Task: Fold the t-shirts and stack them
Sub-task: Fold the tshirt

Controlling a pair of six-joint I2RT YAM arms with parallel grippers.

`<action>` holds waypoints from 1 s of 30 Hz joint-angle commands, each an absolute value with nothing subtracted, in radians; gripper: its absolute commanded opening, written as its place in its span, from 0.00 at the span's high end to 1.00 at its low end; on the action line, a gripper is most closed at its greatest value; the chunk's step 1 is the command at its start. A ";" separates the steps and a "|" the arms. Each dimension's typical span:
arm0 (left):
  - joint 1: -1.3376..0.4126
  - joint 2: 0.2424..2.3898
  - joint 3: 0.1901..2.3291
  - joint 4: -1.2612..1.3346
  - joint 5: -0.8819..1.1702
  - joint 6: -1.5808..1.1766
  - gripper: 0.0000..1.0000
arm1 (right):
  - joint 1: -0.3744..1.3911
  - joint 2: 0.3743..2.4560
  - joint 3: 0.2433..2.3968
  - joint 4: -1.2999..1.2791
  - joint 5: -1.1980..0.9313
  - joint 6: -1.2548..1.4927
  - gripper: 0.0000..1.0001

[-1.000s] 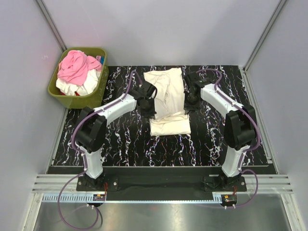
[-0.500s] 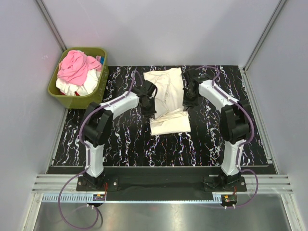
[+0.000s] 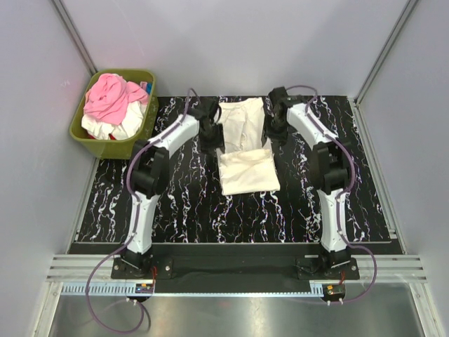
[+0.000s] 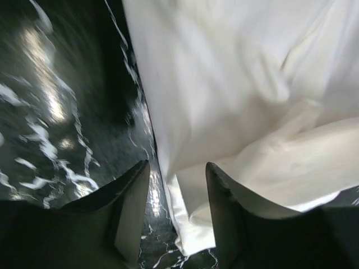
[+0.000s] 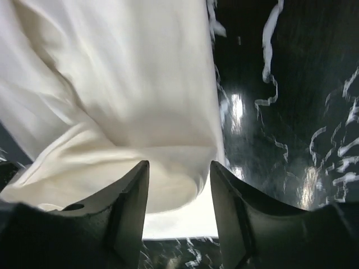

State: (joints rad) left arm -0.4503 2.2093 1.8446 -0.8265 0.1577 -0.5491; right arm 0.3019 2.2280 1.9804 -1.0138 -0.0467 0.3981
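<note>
Centrally on the black marbled table (image 3: pixel 175 203), slightly toward 12 o'clock, lies the cream t-shirt (image 3: pixel 247 172), partly folded: a flat, near-square layer sits nearest the arm bases and a narrower, creased part runs on beyond it toward 12 o'clock. The left gripper (image 3: pixel 212 140) stands at the shirt's 9 o'clock edge and the right gripper (image 3: pixel 272 133) at its 3 o'clock edge, both at the far, narrower part, so the cloth lies between them. Both have their jaws parted and neither has the cloth pinched.

At about 10 o'clock, off the table's far left corner, an olive-green basket (image 3: pixel 105 146) holds a pink shirt (image 3: pixel 109 95) heaped over a white shirt (image 3: pixel 112 128), well apart from the cream one. Both arms reach across the table on either side of the shirt and do not cover the near folded layer.

From above, the fingers are too small to read. The left wrist view shows dark fingers (image 4: pixel 132 213) spread, with the shirt's rolled edge running between them and bare table at 9 o'clock. The right wrist view shows the same gap, with a rounded fold of cloth just beyond the tips and bare table at 3 o'clock
</note>
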 commanded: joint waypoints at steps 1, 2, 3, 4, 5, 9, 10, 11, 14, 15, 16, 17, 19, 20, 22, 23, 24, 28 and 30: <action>-0.382 2.255 2.092 -0.980 0.146 -0.505 0.45 | 0.262 2.304 2.274 -1.118 -0.051 0.374 0.41; -0.376 2.260 2.127 -1.000 0.146 -0.502 0.45 | 0.255 2.321 2.334 -1.191 -0.043 0.376 0.38; -0.368 2.252 2.185 -1.035 0.141 -0.497 0.42 | 0.242 2.330 2.383 -1.221 -0.023 0.379 0.36; -0.364 2.238 2.197 -1.045 0.135 -0.497 0.41 | 0.242 2.315 2.420 -1.238 -0.020 0.386 0.36; -0.364 2.196 2.194 -1.045 0.117 -0.497 0.38 | 0.242 2.290 2.404 -1.230 -0.020 0.388 0.36; -0.373 2.024 2.010 -0.947 0.115 -0.531 0.34 | 0.242 2.029 2.078 -1.056 -0.113 0.393 0.35; -0.386 1.988 1.891 -0.915 0.124 -0.541 0.34 | 0.242 1.987 1.918 -1.011 -0.142 0.396 0.36; -0.397 1.926 1.843 -0.858 0.133 -0.558 0.34 | 0.242 1.949 1.840 -0.930 -0.208 0.397 0.37; -0.455 1.844 1.665 -0.757 0.152 -0.592 0.36 | 0.244 1.846 1.590 -0.790 -0.349 0.410 0.40; -0.497 1.830 1.631 -0.733 0.156 -0.601 0.37 | 0.244 1.827 1.509 -0.772 -0.374 0.411 0.41; -0.517 1.821 1.600 -0.709 0.166 -0.610 0.37 | 0.245 1.824 1.478 -0.749 -0.397 0.407 0.43; -0.537 1.801 1.530 -0.657 0.172 -0.633 0.38 | 0.247 1.819 1.450 -0.743 -0.425 0.403 0.46; -0.589 1.786 1.458 -0.592 0.202 -0.664 0.39 | 0.250 1.803 1.385 -0.721 -0.440 0.399 0.49; -0.603 1.776 1.394 -0.519 0.216 -0.699 0.40 | 0.250 1.793 1.364 -0.707 -0.471 0.399 0.53; -0.630 1.778 1.338 -0.448 0.267 -0.732 0.41 | 0.250 1.770 1.325 -0.677 -0.506 0.406 0.60; -0.640 1.790 1.319 -0.395 0.281 -0.754 0.42 | 0.250 1.766 1.316 -0.666 -0.520 0.410 0.64; -0.655 1.799 1.296 -0.382 0.291 -0.759 0.42 | 0.250 1.766 1.306 -0.663 -0.525 0.414 0.69; -0.683 1.833 1.246 -0.371 0.284 -0.767 0.44 | 0.250 1.786 1.261 -0.680 -0.462 0.400 0.76; -0.683 1.827 1.209 -0.344 0.279 -0.776 0.45 | 0.250 1.795 1.230 -0.676 -0.434 0.381 0.77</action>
